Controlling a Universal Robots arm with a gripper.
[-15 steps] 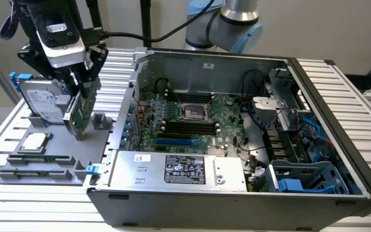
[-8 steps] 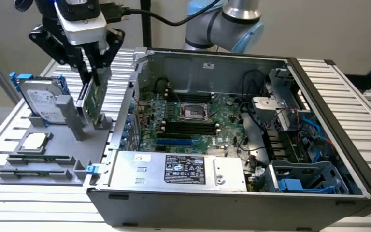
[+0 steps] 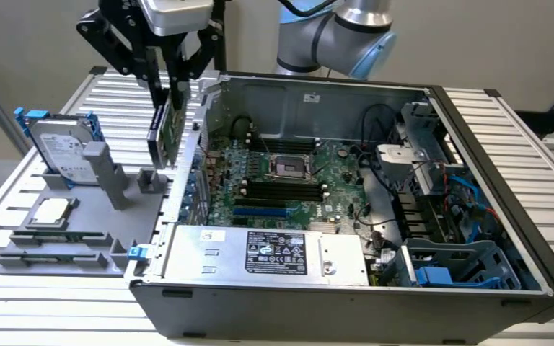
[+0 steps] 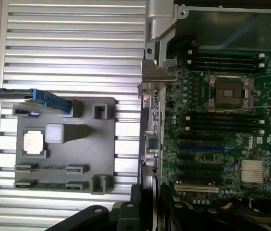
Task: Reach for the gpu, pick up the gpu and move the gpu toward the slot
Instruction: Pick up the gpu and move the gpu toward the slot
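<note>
My gripper (image 3: 173,92) hangs above the gap between the grey holder and the open computer case, shut on the gpu (image 3: 165,133). The card hangs upright and edge-on, dark and narrow, clear of the holder and just outside the case's side wall on the exterior view's left. In the wrist view the gpu (image 4: 150,139) runs as a thin strip along the case edge, its silvery bracket (image 4: 155,72) at the far end and my fingers (image 4: 136,199) dark on either side of it. The expansion slots (image 4: 198,144) lie on the green motherboard (image 3: 287,180) beside the card.
The grey holder (image 3: 99,209) carries a silver hard drive with blue clips (image 3: 60,148), a processor chip (image 3: 51,210) and memory sticks (image 3: 51,236). Inside the case (image 3: 354,288) are a power supply (image 3: 267,252), cables and a blue drive cage (image 3: 450,270). Ribbed metal table (image 3: 537,144) surrounds everything.
</note>
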